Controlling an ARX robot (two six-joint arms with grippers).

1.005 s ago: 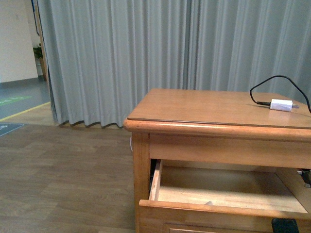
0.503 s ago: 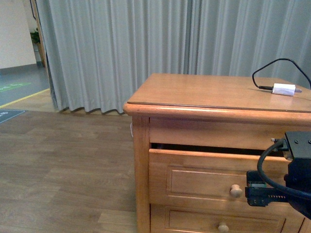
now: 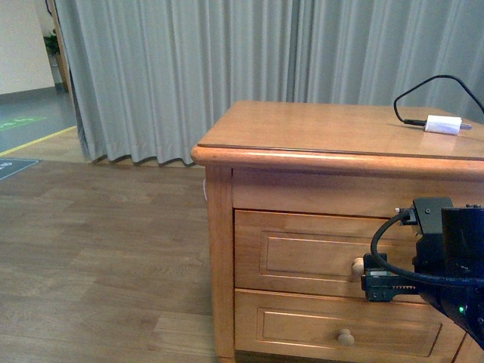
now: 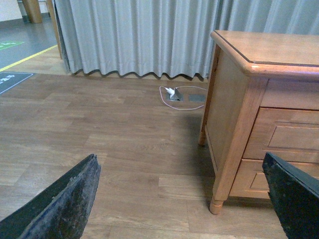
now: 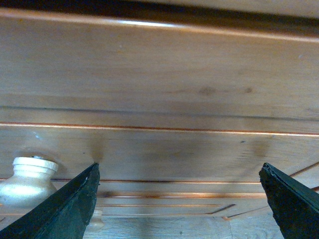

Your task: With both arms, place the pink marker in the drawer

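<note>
Facing the shut drawer (image 3: 325,253), right hand (image 5: 179,199) spread, knob (image 5: 27,174) just beside

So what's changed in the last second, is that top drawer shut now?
Yes. The top drawer went from wide open to fully shut, and the right gripper came into view by its knob, open. The white charger plug stays on the cabinet top. No marker visible.

drawer (image 3: 318,253): glossy varnished wood (grain visible) | floor (image 3: 98,257): matt wood planks
</note>
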